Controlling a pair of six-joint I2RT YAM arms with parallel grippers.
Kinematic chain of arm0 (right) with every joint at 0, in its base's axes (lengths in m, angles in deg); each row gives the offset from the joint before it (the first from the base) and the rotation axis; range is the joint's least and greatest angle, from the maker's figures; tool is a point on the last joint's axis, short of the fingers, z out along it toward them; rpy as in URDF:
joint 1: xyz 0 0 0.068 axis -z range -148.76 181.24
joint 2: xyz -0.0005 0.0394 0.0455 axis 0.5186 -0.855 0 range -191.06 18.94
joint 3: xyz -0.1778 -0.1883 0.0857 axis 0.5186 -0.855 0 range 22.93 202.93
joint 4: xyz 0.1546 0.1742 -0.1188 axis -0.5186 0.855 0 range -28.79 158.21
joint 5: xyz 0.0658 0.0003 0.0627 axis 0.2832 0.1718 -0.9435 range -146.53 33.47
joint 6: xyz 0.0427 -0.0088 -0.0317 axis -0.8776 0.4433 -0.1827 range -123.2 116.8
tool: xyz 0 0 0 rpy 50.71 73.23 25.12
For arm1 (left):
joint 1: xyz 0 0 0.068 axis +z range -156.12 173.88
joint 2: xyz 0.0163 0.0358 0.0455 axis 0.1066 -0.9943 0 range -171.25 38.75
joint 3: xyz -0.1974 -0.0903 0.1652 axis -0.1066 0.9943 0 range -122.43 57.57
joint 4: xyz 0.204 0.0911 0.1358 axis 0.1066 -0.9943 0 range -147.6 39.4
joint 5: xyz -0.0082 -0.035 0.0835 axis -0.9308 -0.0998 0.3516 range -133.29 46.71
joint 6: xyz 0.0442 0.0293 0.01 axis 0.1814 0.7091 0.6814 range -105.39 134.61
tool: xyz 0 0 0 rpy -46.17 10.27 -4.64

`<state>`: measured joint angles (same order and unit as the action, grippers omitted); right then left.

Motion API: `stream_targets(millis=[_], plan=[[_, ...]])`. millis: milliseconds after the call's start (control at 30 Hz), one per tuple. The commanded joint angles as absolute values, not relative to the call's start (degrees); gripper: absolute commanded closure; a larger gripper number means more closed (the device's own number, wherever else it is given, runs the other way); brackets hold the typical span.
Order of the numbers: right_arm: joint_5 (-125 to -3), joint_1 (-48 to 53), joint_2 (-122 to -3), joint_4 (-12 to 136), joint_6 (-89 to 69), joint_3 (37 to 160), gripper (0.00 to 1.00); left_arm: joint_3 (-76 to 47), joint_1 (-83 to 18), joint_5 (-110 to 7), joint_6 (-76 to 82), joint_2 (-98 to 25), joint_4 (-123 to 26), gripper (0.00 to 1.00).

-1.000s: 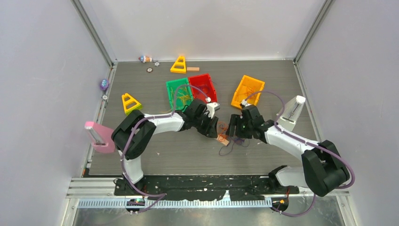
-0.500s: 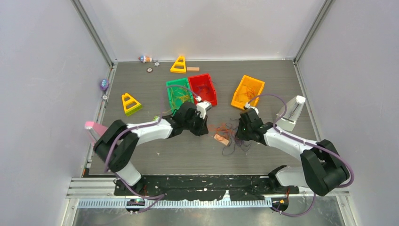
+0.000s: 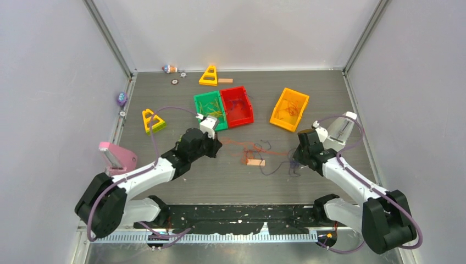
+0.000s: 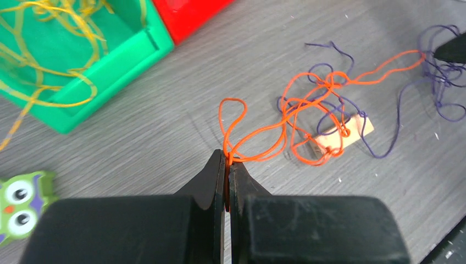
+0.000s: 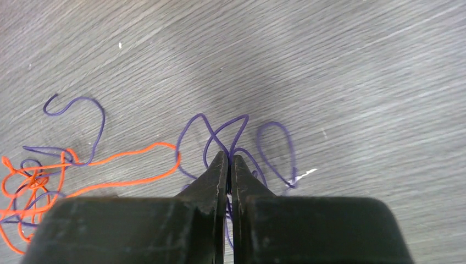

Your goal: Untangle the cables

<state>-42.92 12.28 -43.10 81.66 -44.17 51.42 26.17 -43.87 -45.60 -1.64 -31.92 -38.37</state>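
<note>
Grey wood-grain table (image 3: pixel 181 88). Cables (image 4: pixel 328 82): orange-purple knot lying over wooden block (image 4: pixel 351 129). Left gripper (image 4: pixel 226 159), left of block: clenched on orange strand (image 4: pixel 258 131). Right gripper (image 5: pixel 228 159), right of block: clenched on purple loops (image 5: pixel 204 122). Recommended: draw apart slowly, low, watching knot.

My left gripper (image 4: pixel 226 160) and right gripper (image 5: pixel 229 159) have fingers of matt black plastic, faintly grainy and without shine. The orange cable (image 4: pixel 328 81) between my left fingers looks smooth and plastic-coated, with a slight gloss. The purple cable (image 5: pixel 221 132) between my right fingers has the same smooth coating but reads duller. The table (image 5: pixel 357 66) under them is grey with a wood-grain texture, matt and finely scratched. The green bin (image 4: pixel 118 63) and red bin (image 4: pixel 187 16) are smooth moulded plastic with a soft sheen. The small block (image 4: pixel 335 137) looks like pale bare wood.
</note>
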Motion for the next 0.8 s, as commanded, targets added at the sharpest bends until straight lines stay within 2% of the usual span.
stream_targets(millis=[0, 367, 433, 467, 533, 567, 600, 633, 700, 767], plan=[[-37.2, 13.6, -39.2, 84.8, -46.3, 51.6, 0.95, 28.3, -43.4, -34.1, -1.8, -25.8, -34.9, 1.0], [-31.2, 15.6, -32.7, 88.6, -45.3, 51.5, 0.95, 34.2, -42.6, -20.8, -2.8, -11.0, -38.1, 1.0], [-32.6, 15.7, -31.7, 87.3, -43.3, 51.4, 0.93, 34.3, -42.6, -21.6, -2.9, -9.8, -38.2, 1.0], [-37.3, 15.7, -31.6, 84.2, -38.7, 51.2, 0.9, 34.1, -42.6, -23.3, -2.6, -9.6, -37.8, 1.0], [-47.2, 15.7, -31.9, 80.1, -33.5, 51.2, 0.73, 33.5, -42.7, -28.7, -1.6, -10.3, -37.2, 1.0], [-50.2, 15.7, -32.1, 78.7, -32.4, 51.1, 0.48, 33.2, -42.6, -31.6, -1.1, -11.2, -36.7, 1.0], [-56.5, 15.6, -32.2, 76.1, -30.6, 51.0, 0.34, 32.7, -42.6, -34.3, -0.6, -12.2, -36.3, 1.0], [-61.6, 15.6, -32.2, 74.8, -29.8, 51.1, 0.15, 32.3, -42.6, -36.8, -0.2, -13.3, -35.6, 1.0], [-65.4, 14.5, -32.6, 72.7, -27.7, 52.3, 0.04, 31.2, -42.7, -40.2, 0.2, -15.2, -35.4, 1.0], [-66.1, 12.3, -33.7, 72.4, -25.2, 54.8, 0.02, 30.2, -42.7, -41.9, 0.4, -16.4, -35.7, 1.0]])
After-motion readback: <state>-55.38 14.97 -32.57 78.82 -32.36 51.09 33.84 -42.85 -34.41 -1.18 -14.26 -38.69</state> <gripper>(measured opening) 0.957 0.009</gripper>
